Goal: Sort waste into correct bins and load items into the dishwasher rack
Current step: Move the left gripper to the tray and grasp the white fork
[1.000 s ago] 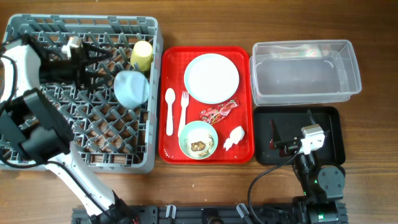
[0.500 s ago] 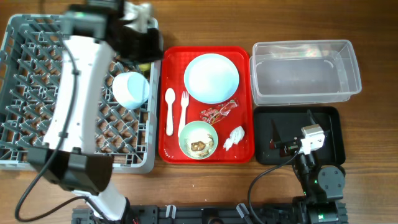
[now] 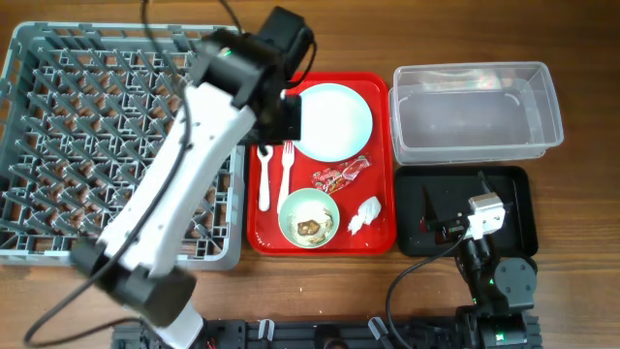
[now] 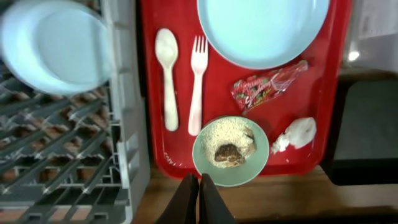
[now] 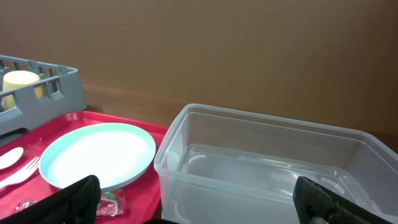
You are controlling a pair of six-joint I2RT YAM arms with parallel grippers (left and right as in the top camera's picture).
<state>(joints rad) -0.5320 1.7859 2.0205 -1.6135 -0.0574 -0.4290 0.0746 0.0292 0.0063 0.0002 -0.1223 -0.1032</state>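
Evidently nothing on the tray is in hand at this moment.

- The waste lies on the red tray: the red printed snack wrapper is just below the plate, the crumpled white tissue is near the tray's right edge, and the crumbly food scraps sit inside the pale green bowl.
- That bowl probably has to be emptied before it can be racked, so the scraps likely decide the order of work.
- The light blue plate fills the tray's far end. The white plastic spoon and fork lie side by side along its left side, close to the rack.
- Both bins hold no waste: the clear plastic tub is right of the tray and the shallow black tray is just in front of it.
- The grey dishwasher rack stands left of the tray. The yellow cup is in its far corner, and a pale blue round vessel is also among the pegs.
- The left gripper hangs above the spoon and fork. Its jaws are pressed together on nothing, so it would have to part them before taking anything.
- The right gripper sits over the black tray with its jaws wide apart, facing the tub. It looks parked and ready for the waste side.
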